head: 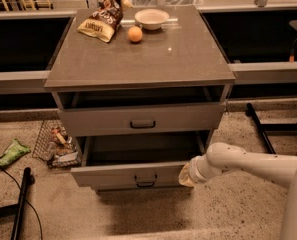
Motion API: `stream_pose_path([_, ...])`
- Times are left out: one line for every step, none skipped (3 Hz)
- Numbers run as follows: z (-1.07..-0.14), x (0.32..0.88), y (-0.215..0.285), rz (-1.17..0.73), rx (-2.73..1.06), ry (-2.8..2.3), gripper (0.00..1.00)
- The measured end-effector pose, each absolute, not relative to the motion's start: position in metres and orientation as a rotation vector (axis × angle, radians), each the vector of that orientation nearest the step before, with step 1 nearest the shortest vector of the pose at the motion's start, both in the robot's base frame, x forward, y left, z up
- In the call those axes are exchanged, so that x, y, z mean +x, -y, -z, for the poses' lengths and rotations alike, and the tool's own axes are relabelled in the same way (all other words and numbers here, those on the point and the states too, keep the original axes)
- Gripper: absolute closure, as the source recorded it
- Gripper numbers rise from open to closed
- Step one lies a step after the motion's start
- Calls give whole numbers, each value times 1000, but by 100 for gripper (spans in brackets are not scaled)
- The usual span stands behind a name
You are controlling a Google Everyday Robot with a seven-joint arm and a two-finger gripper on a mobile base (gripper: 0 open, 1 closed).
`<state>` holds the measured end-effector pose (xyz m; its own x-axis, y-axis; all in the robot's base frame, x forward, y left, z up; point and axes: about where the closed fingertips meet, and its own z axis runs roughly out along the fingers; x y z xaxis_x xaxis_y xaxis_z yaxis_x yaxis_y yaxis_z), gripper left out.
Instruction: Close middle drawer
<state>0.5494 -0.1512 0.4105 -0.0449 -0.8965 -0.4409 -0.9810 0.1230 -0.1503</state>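
Observation:
The middle drawer (123, 175) is a wide grey drawer with a small dark loop handle (145, 176). It stands pulled out from the cabinet (138, 64), and its dark inside shows. My gripper (187, 175) is at the right end of the drawer's front, touching or nearly touching it. My white arm (248, 164) reaches in from the right. The upper drawer (140, 119) above is open a little. The lowest drawer (145, 185) is hidden beneath.
On the cabinet top lie a snack bag (102, 20), an orange (135, 34) and a white bowl (151, 18). A wire basket of litter (55, 145) and a green packet (12, 152) lie on the floor at the left. A black stand leg (20, 204) is at the lower left.

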Motion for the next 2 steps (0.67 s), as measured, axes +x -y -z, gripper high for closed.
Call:
stream_pose_path([-411,549,151,-266,-1812,-1982,12])
stream_pose_path([-411,549,151,-266,-1812,-1982,0])
